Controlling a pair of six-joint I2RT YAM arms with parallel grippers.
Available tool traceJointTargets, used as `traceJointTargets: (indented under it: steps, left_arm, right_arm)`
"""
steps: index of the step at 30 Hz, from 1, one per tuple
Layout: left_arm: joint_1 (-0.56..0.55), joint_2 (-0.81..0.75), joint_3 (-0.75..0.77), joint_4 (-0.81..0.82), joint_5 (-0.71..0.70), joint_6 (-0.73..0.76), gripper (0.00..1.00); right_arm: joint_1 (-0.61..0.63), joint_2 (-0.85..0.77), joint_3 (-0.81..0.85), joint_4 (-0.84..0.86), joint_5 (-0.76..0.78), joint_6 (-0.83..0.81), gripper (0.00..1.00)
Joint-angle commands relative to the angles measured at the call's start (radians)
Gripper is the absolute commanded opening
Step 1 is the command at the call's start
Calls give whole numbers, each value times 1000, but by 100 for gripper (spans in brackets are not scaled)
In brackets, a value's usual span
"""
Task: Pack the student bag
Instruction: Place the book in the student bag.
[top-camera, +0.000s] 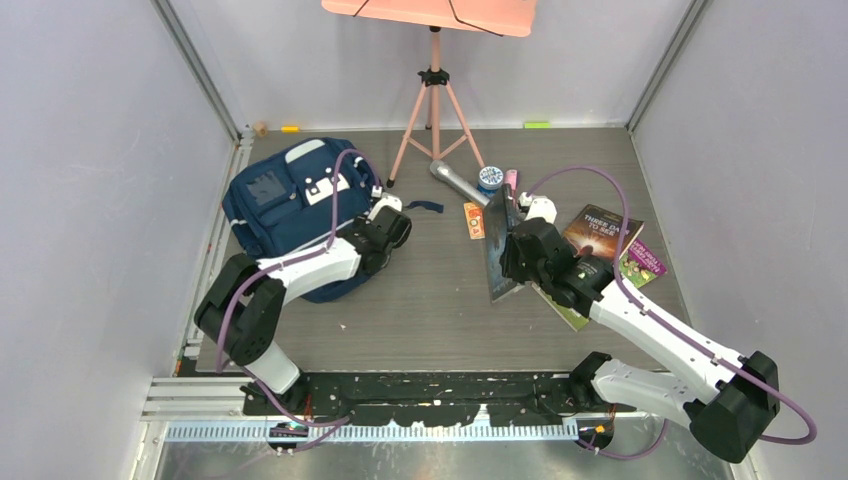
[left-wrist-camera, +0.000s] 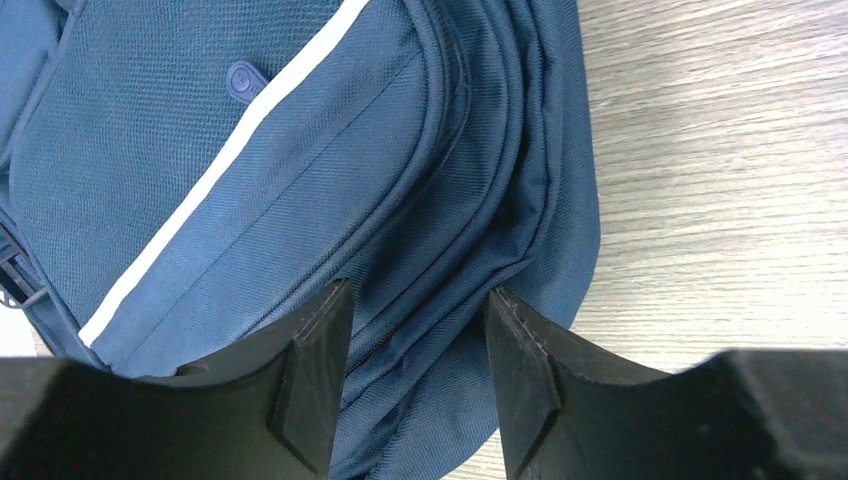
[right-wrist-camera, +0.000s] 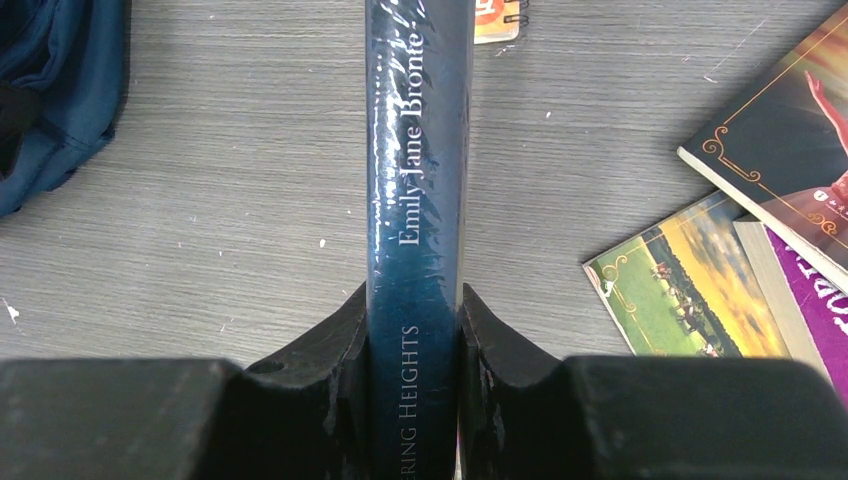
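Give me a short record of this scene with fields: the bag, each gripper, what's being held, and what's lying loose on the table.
bag: student bag, lying front pocket up on the left of the table
left arm: left gripper open, fingers over the bag's side edge; contact cannot be told
right arm: right gripper shut on the blue book, clamped across its spine
book spine: reads Emily Jane Brontë
loose items: overlapping paperbacks, orange notepad
packing: blue book not yet in the bag
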Motion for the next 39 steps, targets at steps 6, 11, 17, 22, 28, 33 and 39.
traceJointTargets:
  steps: [6, 11, 17, 22, 28, 33, 39]
  left_arm:
    - [10, 76, 72, -82, -100, -15, 28]
    - [11, 5, 100, -99, -34, -4, 0]
    - [16, -173, 238, -198, 40, 61, 0]
    - [37, -184, 456, -430, 127, 117, 0]
    - [74, -217, 553, -484, 339, 155, 0]
    - [86, -246, 534, -427, 432, 171, 0]
    - [115, -303, 413, -291, 484, 165, 0]
  right_arm:
    - [3, -72, 54, 107, 30, 26, 0]
    - [4, -91, 54, 89, 37, 24, 1]
    - [4, -86, 75, 82, 16, 26, 1]
    - [4, -72, 101, 90, -53, 52, 0]
    - [7, -29, 106, 195, -273, 169, 1]
    - [70, 89, 116, 335, -412, 288, 0]
    - [233, 184, 128, 565, -439, 396, 1]
